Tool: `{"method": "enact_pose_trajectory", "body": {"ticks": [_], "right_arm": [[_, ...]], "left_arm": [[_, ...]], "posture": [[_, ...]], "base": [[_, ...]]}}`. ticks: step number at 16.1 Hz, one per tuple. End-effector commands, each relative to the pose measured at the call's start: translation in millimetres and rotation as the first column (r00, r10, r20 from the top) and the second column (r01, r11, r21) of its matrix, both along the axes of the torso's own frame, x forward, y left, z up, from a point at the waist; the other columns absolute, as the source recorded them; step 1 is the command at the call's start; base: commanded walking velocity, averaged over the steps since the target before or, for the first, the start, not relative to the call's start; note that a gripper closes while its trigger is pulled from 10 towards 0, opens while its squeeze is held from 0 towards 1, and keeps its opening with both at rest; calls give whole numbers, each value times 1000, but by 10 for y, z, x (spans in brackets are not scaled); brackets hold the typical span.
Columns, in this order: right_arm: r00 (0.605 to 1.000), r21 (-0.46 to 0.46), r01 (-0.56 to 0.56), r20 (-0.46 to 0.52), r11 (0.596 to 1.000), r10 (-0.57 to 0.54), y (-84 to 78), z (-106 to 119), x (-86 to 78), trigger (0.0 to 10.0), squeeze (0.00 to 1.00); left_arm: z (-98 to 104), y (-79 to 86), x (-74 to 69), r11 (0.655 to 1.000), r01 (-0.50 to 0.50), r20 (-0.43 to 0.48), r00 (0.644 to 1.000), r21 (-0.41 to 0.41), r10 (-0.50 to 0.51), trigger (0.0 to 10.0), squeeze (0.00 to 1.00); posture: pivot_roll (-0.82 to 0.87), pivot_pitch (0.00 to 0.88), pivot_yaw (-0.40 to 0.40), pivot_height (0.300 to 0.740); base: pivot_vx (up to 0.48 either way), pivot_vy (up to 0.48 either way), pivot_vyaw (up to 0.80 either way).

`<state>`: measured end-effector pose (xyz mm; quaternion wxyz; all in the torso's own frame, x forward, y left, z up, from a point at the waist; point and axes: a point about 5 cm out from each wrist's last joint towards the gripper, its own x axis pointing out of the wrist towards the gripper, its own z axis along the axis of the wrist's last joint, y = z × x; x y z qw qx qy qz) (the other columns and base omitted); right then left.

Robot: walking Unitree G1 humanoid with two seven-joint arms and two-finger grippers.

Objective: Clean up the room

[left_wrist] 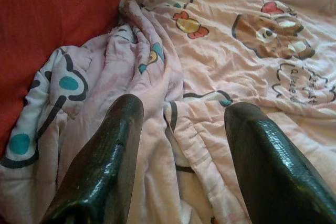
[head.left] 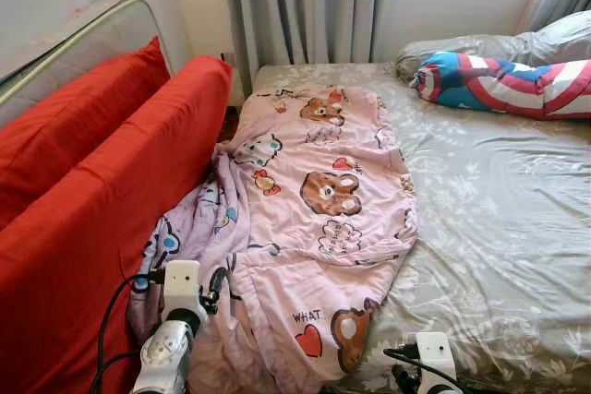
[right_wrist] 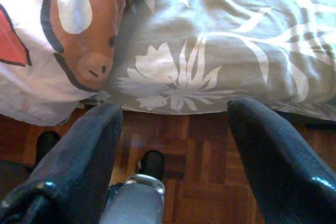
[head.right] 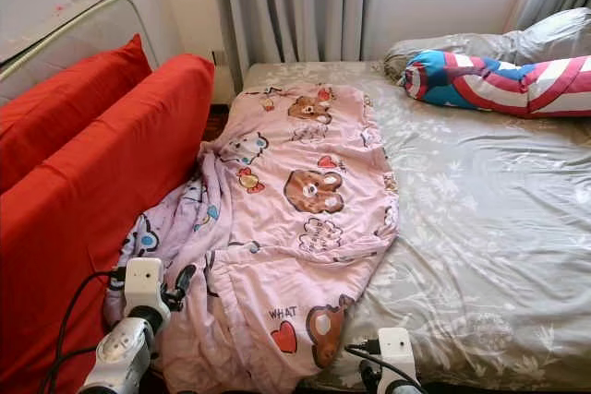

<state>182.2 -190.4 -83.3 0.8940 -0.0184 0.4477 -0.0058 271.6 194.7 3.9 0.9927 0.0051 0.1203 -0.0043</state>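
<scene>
Blanket: we see the pink cartoon blanket [head.left: 323, 219] spread down the left side of the bed, bears and hearts facing up, its left edge bunched into folds against the red cushions and its near end hanging over the bed's foot.
Bed: we have a grey sheet with a pale leaf print [head.left: 499, 228] covering the mattress, wrinkled, bare to the right of the blanket.
Left gripper: we find the left gripper [left_wrist: 178, 129] well above the crumpled near-left part of the blanket, fingers [left_wrist: 105, 156] spread wide with folds of cloth showing between them, nothing clamped.
Right gripper: we find the right gripper [right_wrist: 173, 145] at the foot edge of the bed, fingers wide apart and empty, wooden parquet floor [right_wrist: 189, 145] beneath it.
Cushions: two long red cushions [head.left: 102, 200] stand on edge along the bed's left side.
Pillows: a red, white and blue bolster [head.left: 503, 85] lies at the head, touching a grey pillow [head.left: 517, 43] behind it.
Backdrop: grey curtains [head.left: 305, 6] hang behind the head of the bed.
</scene>
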Motion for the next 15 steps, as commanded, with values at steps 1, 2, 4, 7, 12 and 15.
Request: {"method": "enact_pose_trajectory", "body": {"ticks": [1,2,4,7,12,15], "right_arm": [[1000,7,9,-5,1000,-9,11,-13,-26,10000,0],[1000,4,6,-6,1000,-6,9,-14,-28,10000,0],[1000,2,4,-9,1000,-4,5,-18,-36,10000,0],[1000,-1,5,-6,1000,-5,-1,-19,-42,10000,0],[1000,-2,4,-5,1000,-4,-6,-14,-34,10000,0],[1000,0,4,-3,1000,-4,-4,-11,-26,10000,0]], "left_arm": [[88,7,73,1000,-2,39,999,-2,2,10000,0],[97,4,79,1000,-3,44,999,-2,3,10000,0],[136,-5,107,1000,-3,67,998,-4,4,10000,0],[131,-13,98,1000,0,70,998,-7,0,10000,0],[119,9,78,999,-23,67,997,-22,25,10000,0],[113,10,72,999,-22,64,998,-25,24,10000,0]], "posture": [[3,0,28,740],[4,0,27,740],[5,0,25,740],[3,0,24,740],[4,0,22,740],[6,0,22,740]], "base": [[0,0,0],[0,0,0],[0,0,0],[0,0,0],[0,0,0],[0,0,0]]}}
